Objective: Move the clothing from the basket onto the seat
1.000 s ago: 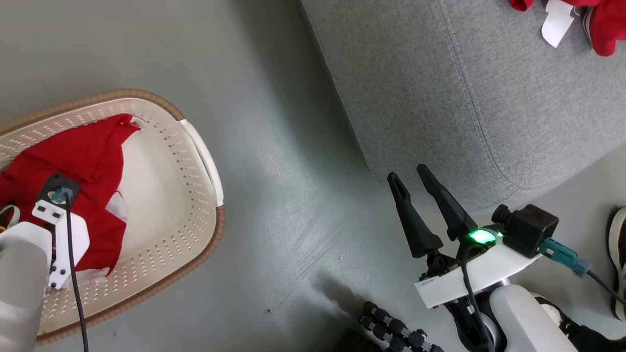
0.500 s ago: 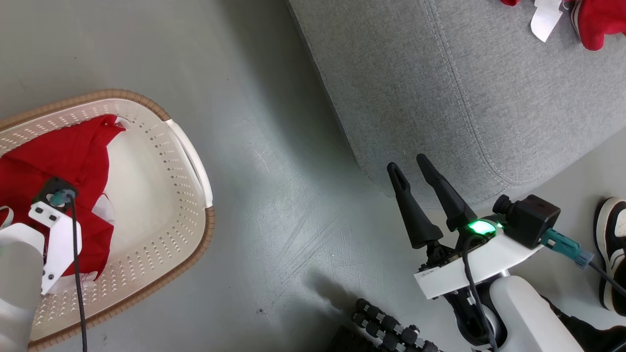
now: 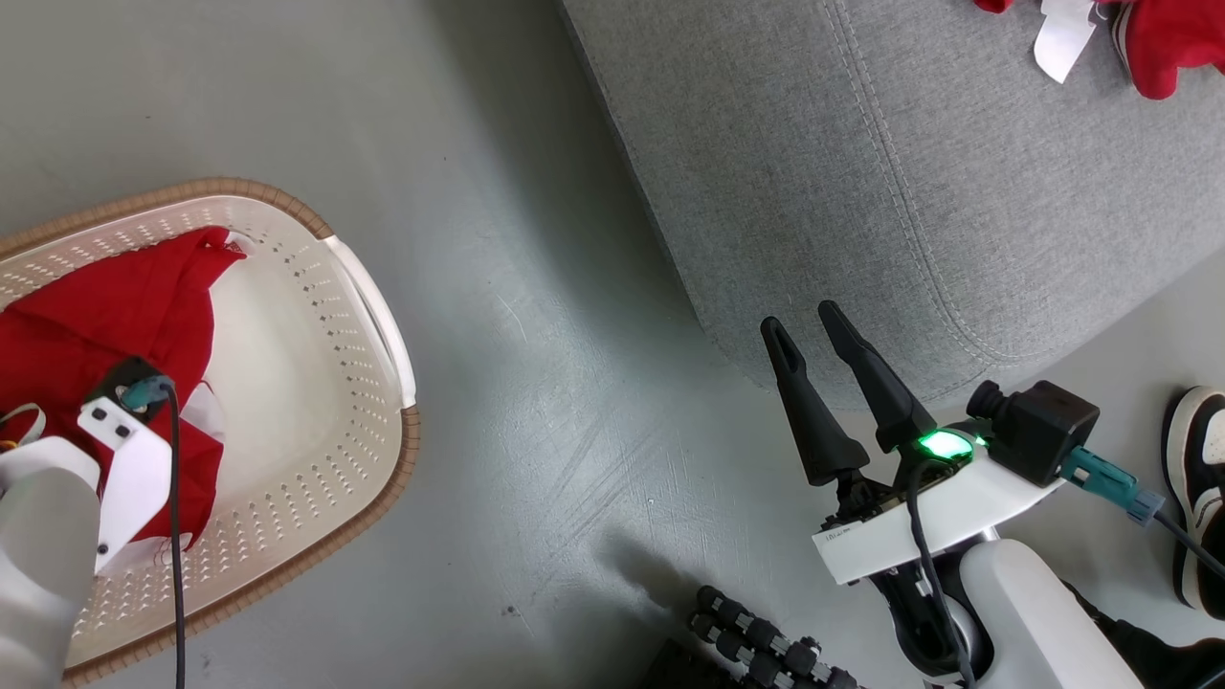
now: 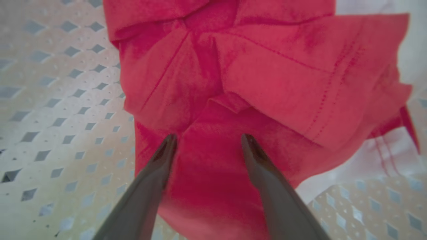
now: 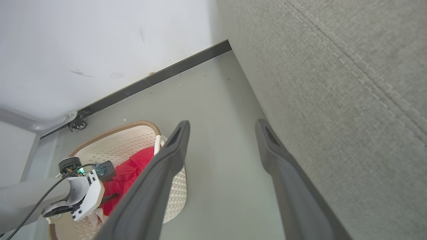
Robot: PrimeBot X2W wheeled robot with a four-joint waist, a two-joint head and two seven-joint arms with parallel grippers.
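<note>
Two garments make up my job, and one bright red garment (image 3: 1168, 48) already lies at the far corner of the large grey fabric-upholstered seat (image 3: 861, 172). The other red fabric garment (image 4: 233, 83) sits crumpled in the oval cream-white perforated plastic basket (image 3: 316, 459) on the floor, so I judge the second pickup is the step in hand. My left jaws hang wide over a fold of it (whether the tips touch cloth I cannot tell). Next they must sink in and pinch a thick bunch. My right jaws, equally wide and empty, idle beside the seat's edge. Neither the white tag (image 3: 1053, 33) by the seated garment nor the small sticker (image 3: 842, 553) on my right wrist is legible.
</note>
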